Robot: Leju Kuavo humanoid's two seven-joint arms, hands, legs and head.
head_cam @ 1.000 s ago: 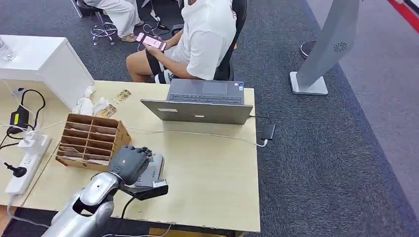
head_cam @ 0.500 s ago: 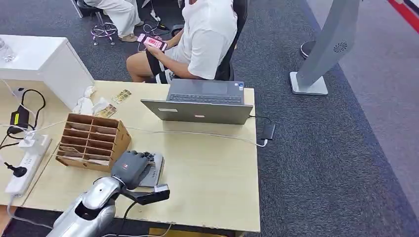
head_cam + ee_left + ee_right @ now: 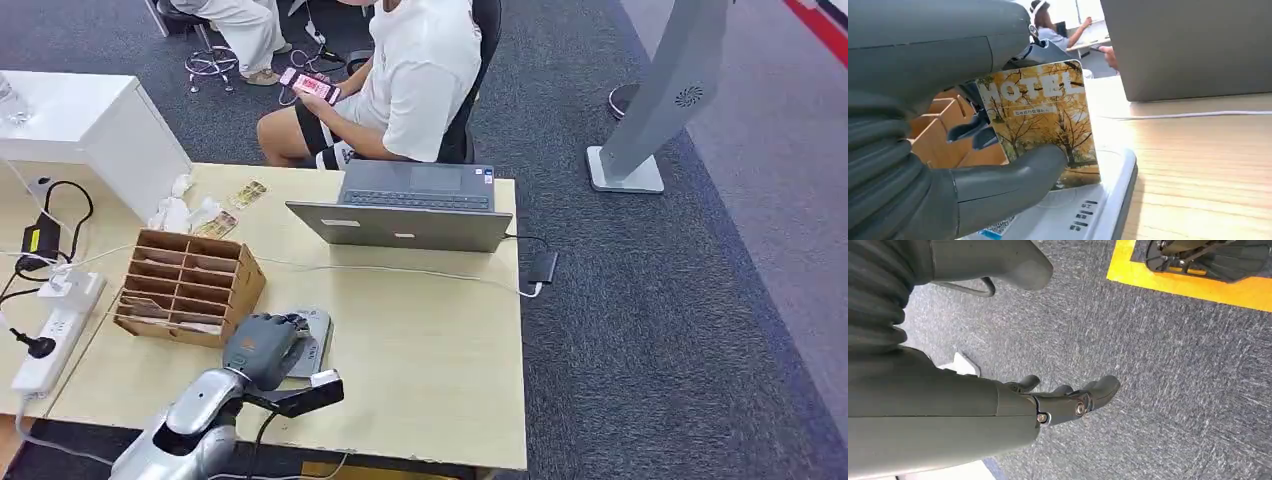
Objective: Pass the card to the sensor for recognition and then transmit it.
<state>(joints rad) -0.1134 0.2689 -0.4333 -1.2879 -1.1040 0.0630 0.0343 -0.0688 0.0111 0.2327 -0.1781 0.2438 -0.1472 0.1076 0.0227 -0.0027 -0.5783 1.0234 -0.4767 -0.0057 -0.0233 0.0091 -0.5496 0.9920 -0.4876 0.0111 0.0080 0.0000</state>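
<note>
- Gripping the card [image 3: 1040,120] between thumb and darker fingers, the left hand [image 3: 262,346] held it upright, its lower edge just above or touching the white sensor [image 3: 1083,212]; contact could not be told.
- Just beyond that hand stood the cardboard organizer [image 3: 186,286], and further off, the laptop [image 3: 405,210].
- Near the hand's far side on the table [image 3: 430,350] ran a white cable [image 3: 400,271].
- The right hand [image 3: 1068,400] hung over grey carpet [image 3: 1168,365], fingers nearly straight, holding nothing.
</note>
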